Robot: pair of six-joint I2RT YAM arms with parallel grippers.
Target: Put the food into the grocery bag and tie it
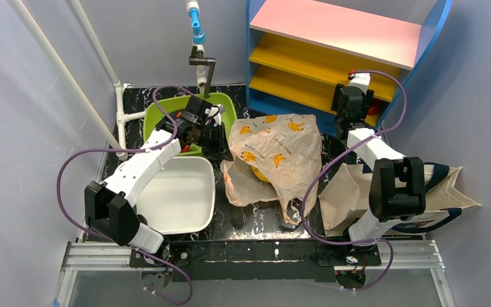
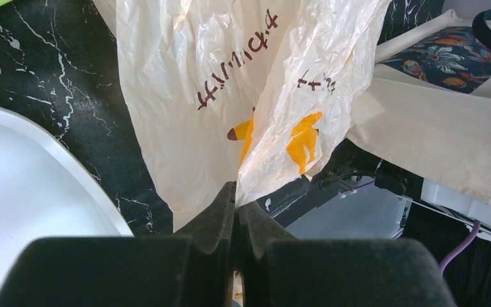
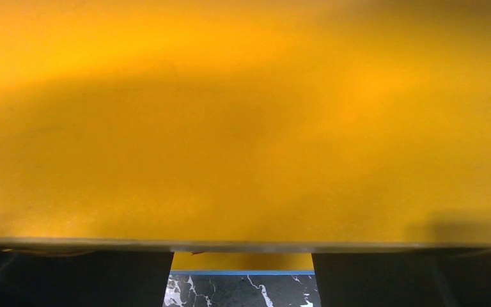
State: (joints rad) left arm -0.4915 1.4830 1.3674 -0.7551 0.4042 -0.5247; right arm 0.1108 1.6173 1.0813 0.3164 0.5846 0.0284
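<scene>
The grocery bag (image 1: 275,150), beige plastic with yellow banana marks, lies crumpled in the middle of the black table. A yellow packet (image 1: 260,174) shows inside its open mouth; the other food is hidden. My left gripper (image 1: 216,137) is at the bag's left edge, next to the green basin. In the left wrist view the left gripper (image 2: 237,192) is shut on a fold of the bag (image 2: 230,77), which hangs from it. My right gripper (image 3: 243,281) is open and empty, jaws wide apart, close under a yellow shelf board (image 3: 243,128). From above, its wrist (image 1: 350,102) is at the lower shelf.
A white tub (image 1: 195,214) stands front left and a green basin (image 1: 156,112) behind it. The cream canvas tote (image 1: 345,192) with navy handles lies at the right. A blue shelf unit (image 1: 332,38) stands back right, with something small and red (image 1: 372,110) beside the right wrist. White pipes stand back left.
</scene>
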